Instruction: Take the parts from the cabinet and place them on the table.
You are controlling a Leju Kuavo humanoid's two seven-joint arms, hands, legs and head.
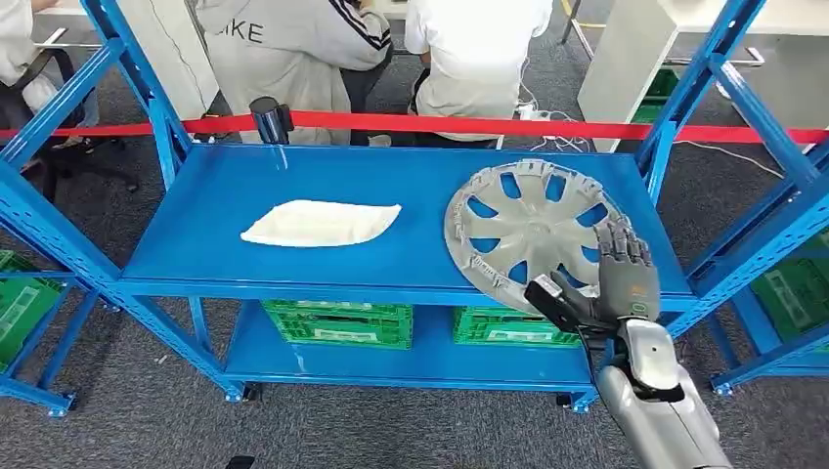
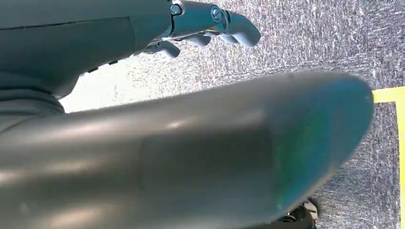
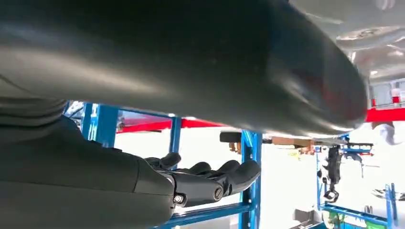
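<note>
Right hand (image 1: 614,283) at near rim of hubcap (image 1: 533,230) lying flat on right of blue shelf (image 1: 244,186), fingers over rim, thumb spread to the left; grip unconfirmed.

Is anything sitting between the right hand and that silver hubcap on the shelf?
Nothing visible. In the head view the right hand is already at the near edge of the round silver plastic hubcap on the blue metal shelf. The white moulded part lies well aside.
</note>
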